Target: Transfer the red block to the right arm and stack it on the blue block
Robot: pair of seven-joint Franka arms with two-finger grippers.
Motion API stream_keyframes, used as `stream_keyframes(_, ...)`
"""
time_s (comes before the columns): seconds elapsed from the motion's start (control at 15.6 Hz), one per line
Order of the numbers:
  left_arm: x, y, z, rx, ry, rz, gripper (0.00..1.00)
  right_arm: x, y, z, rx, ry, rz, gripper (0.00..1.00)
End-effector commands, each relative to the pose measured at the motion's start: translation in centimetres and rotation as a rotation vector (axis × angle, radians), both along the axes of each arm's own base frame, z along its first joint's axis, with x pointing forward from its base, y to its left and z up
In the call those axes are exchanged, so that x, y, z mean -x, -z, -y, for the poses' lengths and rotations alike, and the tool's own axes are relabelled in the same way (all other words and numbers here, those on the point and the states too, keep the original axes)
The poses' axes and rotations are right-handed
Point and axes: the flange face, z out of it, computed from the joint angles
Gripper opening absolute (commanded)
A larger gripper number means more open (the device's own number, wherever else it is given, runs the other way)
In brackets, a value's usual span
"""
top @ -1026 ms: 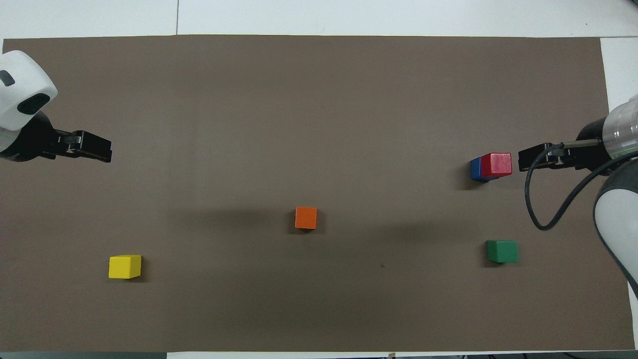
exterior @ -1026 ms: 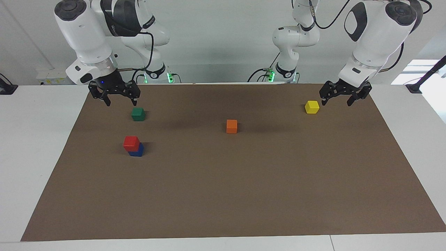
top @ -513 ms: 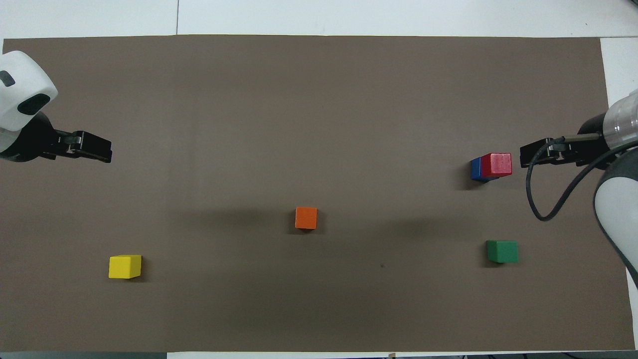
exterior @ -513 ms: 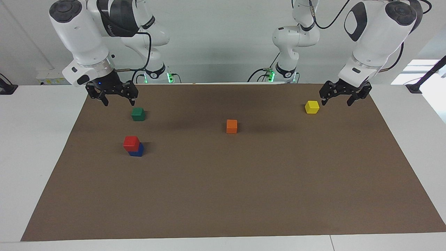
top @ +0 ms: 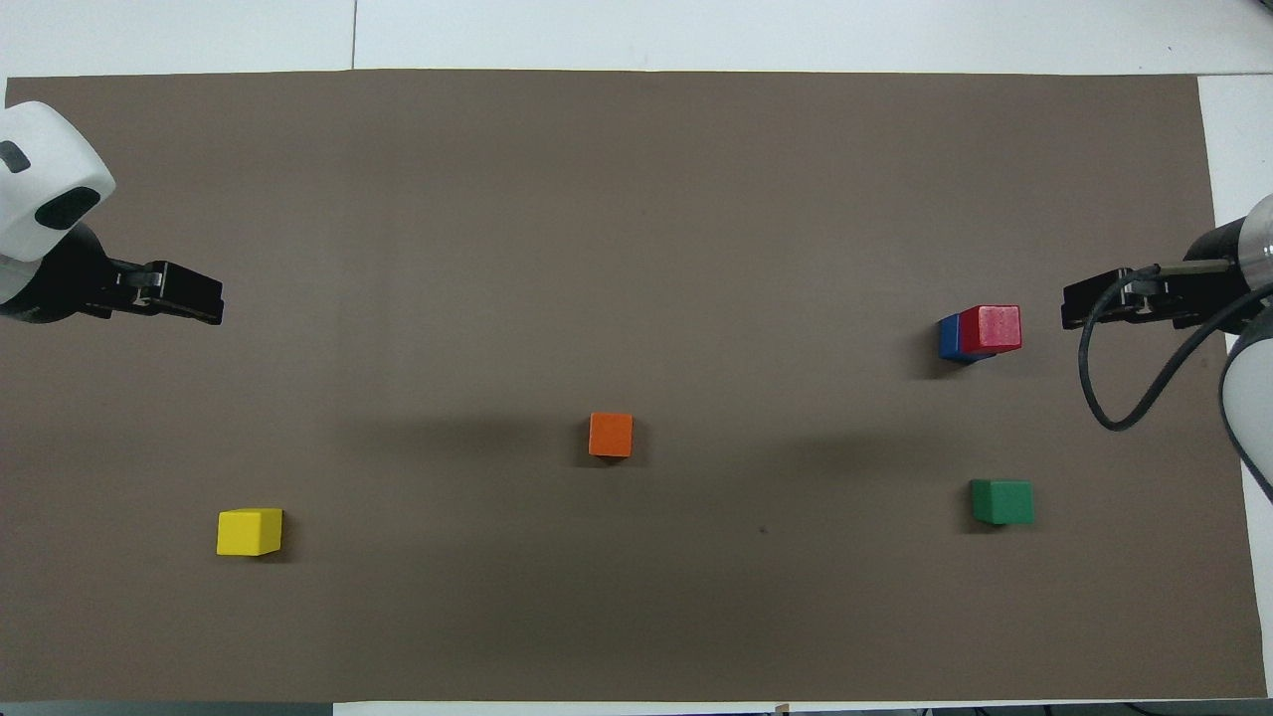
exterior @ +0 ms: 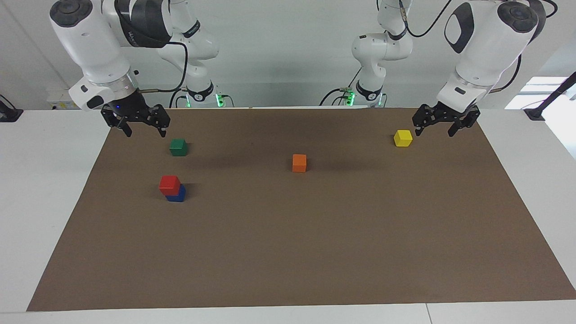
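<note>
The red block (exterior: 169,184) sits on top of the blue block (exterior: 177,194) on the brown mat, toward the right arm's end of the table; the pair also shows in the overhead view, red block (top: 996,328) on blue block (top: 949,337). My right gripper (exterior: 140,130) is open and empty, raised over the mat's edge at the right arm's end, apart from the stack; it also shows in the overhead view (top: 1079,308). My left gripper (exterior: 435,129) is open and empty, raised beside the yellow block (exterior: 402,137), where the left arm waits.
A green block (exterior: 178,147) lies nearer to the robots than the stack. An orange block (exterior: 299,163) lies mid-mat. The yellow block (top: 250,531) lies toward the left arm's end. The brown mat (exterior: 288,252) covers most of the white table.
My right gripper has drawn away from the stack toward the right arm's end of the table. The left arm and all blocks have stayed still.
</note>
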Motion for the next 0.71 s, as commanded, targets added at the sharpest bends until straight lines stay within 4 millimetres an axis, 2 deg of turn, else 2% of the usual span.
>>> stream_keyframes(0.0, 0.80, -0.11, -0.27, 0.007, 0.007, 0.009, 1.00, -0.18, -0.17, 0.33, -0.008, -0.023, -0.016, 1.00)
stream_keyframes(0.64, 0.78, -0.12, -0.27, 0.007, 0.006, 0.010, 1.00, 0.26, 0.10, 0.30, -0.012, -0.023, -0.051, 1.00)
